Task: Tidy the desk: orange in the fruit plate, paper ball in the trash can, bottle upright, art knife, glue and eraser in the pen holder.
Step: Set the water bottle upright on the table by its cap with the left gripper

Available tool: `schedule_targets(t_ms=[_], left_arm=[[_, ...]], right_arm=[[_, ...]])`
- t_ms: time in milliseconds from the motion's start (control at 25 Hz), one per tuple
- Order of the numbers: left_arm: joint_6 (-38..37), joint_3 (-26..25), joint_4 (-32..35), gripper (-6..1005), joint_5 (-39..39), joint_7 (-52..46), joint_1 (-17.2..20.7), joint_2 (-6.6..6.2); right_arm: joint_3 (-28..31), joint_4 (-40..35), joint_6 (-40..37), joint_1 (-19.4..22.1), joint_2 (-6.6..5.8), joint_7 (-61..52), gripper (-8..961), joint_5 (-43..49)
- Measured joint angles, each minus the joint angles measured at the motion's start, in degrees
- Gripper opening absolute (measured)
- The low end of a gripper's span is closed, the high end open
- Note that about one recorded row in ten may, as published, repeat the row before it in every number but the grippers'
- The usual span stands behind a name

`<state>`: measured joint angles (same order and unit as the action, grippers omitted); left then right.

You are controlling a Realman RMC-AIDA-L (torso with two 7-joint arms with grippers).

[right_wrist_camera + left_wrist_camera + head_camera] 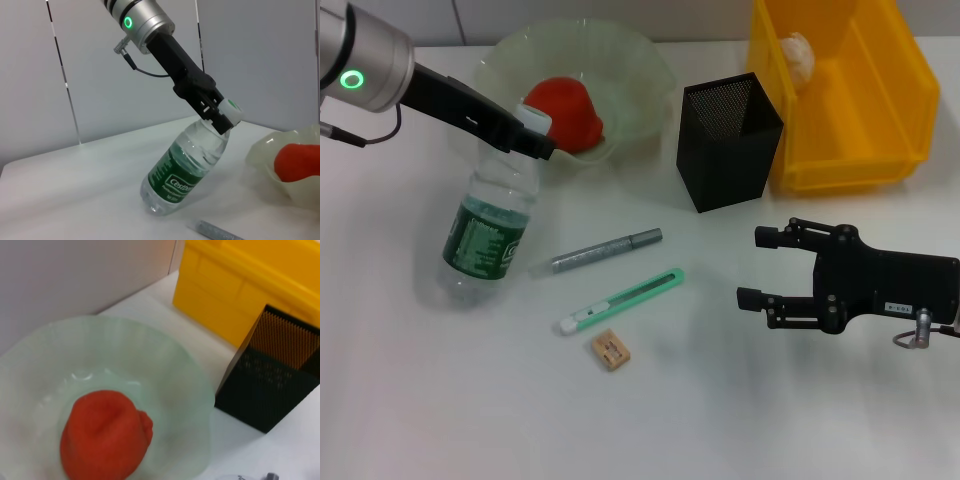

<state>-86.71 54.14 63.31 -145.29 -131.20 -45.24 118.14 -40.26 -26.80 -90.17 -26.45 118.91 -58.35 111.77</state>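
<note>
1. My left gripper (532, 135): fingers pinched on the neck of the bottle (488, 235), just under its white cap (231, 110).
2. Bottle: tilted, neither lying nor upright. Its base rests on the table (440, 400) and its long axis leans from there up toward my gripper and the fruit plate (650, 75) behind it. Clear body, green label, some water inside.
3. Fruit plate: pale green and wavy-rimmed, immediately beyond my left gripper. Holds one orange-red fruit (105, 435).
4. Pen holder (728, 140): black mesh and square, upright, beside the plate on the side away from my left gripper. I cannot tell what is inside.
5. Trash can (840, 95): a yellow bin just past the pen holder. Holds a pale crumpled paper ball (798, 55) at its far end.
6. Glue (595, 252): a grey stick lying flat, just beside the bottle's base.
7. Art knife (620, 301): green, lying flat, roughly parallel to the glue and nearer me.
8. Eraser (611, 350): tan block, close to the knife's butt end.
9. My right gripper (752, 268): fingers spread apart, holding nothing, hovering over bare table near the knife's tip, well apart from the bottle.
</note>
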Motion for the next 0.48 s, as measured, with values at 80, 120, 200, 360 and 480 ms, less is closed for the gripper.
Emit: schedule_targets(t_ms=[80,120,200,360,480], left_arm=[[-0.09,-1.58,0.04,473,1.39,1.49,0.78,-0.01],[-0.15,-2.17,0.06,474,1.93,2.06,1.06,-0.04],[-0.29,-3.99,0.11,475,3.87,4.03,2.15,-0.16],[-0.66,-5.02,0.09,478,8.1,6.72,4.18,-1.06],[-0.77,-5.37,-0.23,481,12.34,8.84,6.0,-2.07]], right_arm=[[0.0,0.0,0.0,0.0,0.0,0.0,822,-0.02],[0.01,0.0,0.0,0.0,0.0,0.0,822,-0.04],[0.02,-0.01,0.0,-0.03,0.04,-0.1,821,-0.06],[0.02,-0.17,-0.02,-0.12,0.05,-0.67,821,-0.07],[0.02,-0.25,-0.15,-0.15,0.07,-0.96,821,-0.1]])
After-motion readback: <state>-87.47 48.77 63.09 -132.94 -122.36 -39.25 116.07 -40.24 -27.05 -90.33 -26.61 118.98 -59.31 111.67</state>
